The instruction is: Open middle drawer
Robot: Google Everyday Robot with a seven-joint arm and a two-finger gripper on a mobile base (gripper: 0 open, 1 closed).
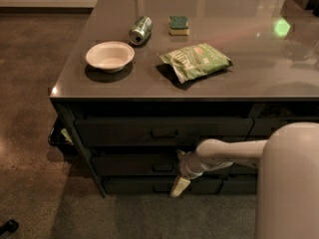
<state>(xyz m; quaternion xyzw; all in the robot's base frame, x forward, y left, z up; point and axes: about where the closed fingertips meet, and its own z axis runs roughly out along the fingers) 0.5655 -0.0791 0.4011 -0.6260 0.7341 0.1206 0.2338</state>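
Note:
The middle drawer is the second dark grey front of three under the counter, with a small loop handle at its centre. It sits flush with the other drawer fronts. My gripper is at the end of the white arm, which reaches in from the right. It sits right in front of the middle drawer, just right of the handle, and its lower tip hangs over the bottom drawer. The top drawer is above.
On the countertop lie a white bowl, a tipped green can, a green sponge and a green chip bag. My white body fills the lower right. Dark floor lies to the left.

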